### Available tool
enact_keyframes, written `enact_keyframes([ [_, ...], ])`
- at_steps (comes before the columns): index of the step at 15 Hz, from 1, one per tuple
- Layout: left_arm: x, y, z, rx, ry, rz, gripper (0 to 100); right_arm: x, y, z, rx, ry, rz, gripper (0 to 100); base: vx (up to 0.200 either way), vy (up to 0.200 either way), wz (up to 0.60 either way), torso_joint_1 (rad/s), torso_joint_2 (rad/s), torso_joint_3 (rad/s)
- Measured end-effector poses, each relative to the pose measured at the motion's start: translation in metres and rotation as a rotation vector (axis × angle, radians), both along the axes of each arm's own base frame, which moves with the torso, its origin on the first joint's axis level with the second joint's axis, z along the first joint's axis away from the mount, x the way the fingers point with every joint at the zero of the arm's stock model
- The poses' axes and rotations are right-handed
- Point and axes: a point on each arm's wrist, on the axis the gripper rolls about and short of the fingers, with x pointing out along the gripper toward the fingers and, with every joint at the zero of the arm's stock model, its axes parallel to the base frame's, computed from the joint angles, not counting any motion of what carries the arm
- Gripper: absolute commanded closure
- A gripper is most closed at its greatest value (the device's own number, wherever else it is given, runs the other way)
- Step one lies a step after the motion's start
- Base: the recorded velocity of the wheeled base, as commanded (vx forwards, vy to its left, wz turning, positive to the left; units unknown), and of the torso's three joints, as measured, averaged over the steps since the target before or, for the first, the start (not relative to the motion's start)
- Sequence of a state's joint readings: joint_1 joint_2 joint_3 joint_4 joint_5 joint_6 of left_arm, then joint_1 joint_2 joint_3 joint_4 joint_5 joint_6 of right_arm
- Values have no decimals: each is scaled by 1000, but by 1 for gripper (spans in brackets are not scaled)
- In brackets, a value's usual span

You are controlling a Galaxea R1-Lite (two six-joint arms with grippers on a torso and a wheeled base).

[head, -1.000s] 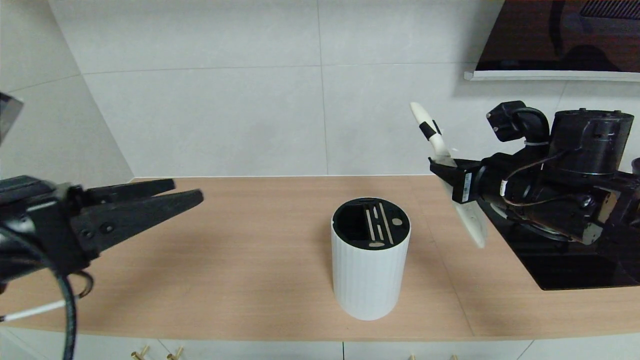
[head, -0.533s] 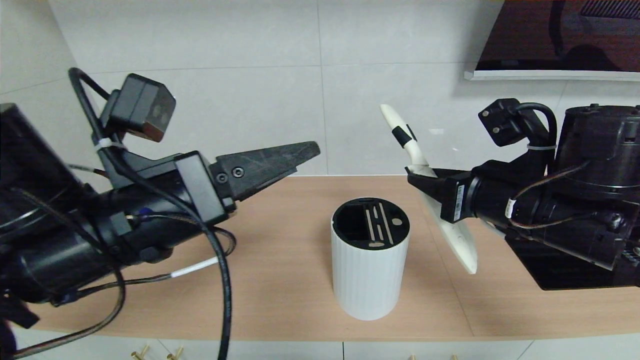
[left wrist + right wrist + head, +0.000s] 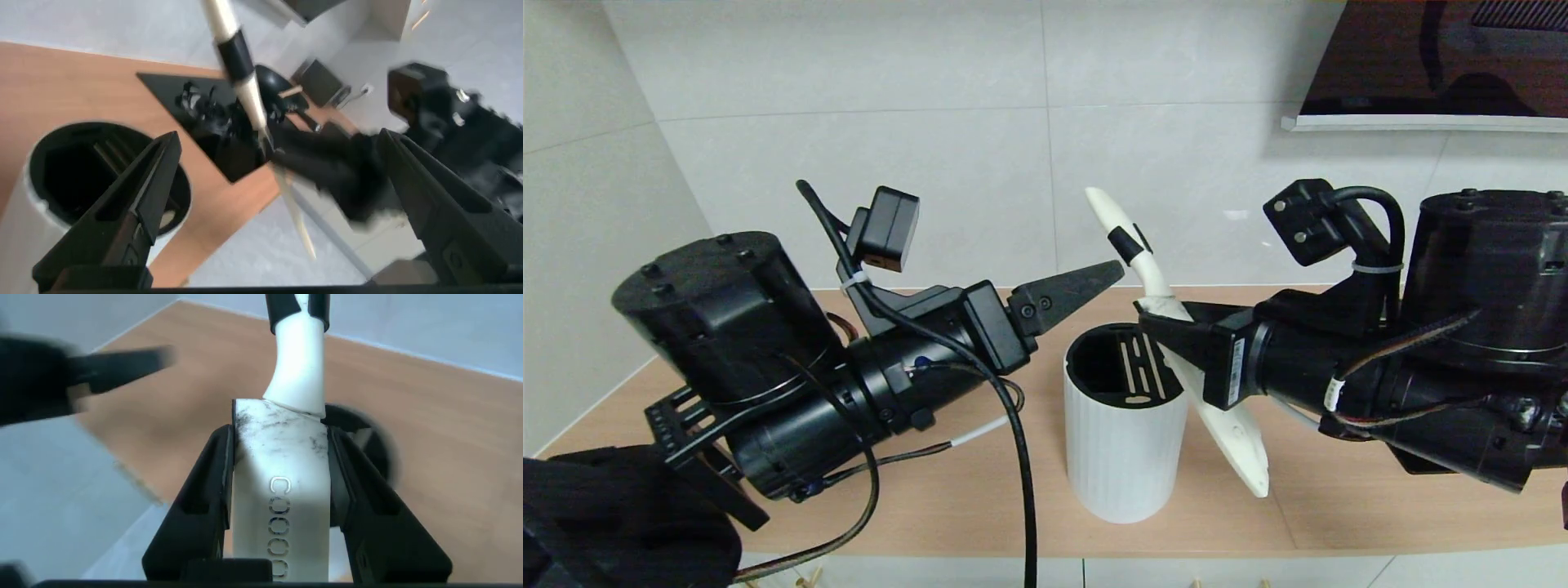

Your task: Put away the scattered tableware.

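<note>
White paddle [image 3: 1232, 433] sits clamped mid-shaft in the right hand [image 3: 1165, 320], steeply tilted: blade down outside the right wall of the holder [image 3: 1123, 445], handle up over its rim. The holder stands near the counter [image 3: 964, 498] front edge. The left hand [image 3: 1094, 279] gapes wide, empty, over its left.

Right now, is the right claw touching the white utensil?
Touching. In the right wrist view, the right claw clamps the white utensil from both sides, with no gap at either finger.

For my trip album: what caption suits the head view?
Right end effector holds a white utensil tilted beside a white slotted holder; left end effector faces it.
</note>
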State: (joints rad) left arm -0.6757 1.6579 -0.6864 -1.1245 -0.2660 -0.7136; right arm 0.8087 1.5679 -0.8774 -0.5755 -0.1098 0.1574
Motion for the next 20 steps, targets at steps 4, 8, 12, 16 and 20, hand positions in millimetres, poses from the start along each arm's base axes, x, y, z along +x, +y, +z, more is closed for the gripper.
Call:
enact_keyframes([
  [4, 8, -8, -6, 0, 11, 49, 0, -10, 14, -4, 5, 22, 54, 100, 0, 0, 0, 0, 0, 0],
  [8, 14, -13, -9, 0, 18, 73, 0, -22, 24, -8, 11, 46, 104, 100, 0, 0, 0, 0, 0, 0],
  [12, 16, -14, -11, 4, 22, 70, 0, -27, 28, -11, 3, 53, 126, 100, 0, 0, 0, 0, 0, 0],
  [16, 16, -13, -10, 1, 19, 72, 0, -30, 29, -13, -1, 55, 136, 100, 0, 0, 0, 0, 0, 0],
  [20, 16, -13, -11, 5, 21, 72, 100, -30, 29, -13, -2, 58, 137, 100, 0, 0, 0, 0, 0, 0],
])
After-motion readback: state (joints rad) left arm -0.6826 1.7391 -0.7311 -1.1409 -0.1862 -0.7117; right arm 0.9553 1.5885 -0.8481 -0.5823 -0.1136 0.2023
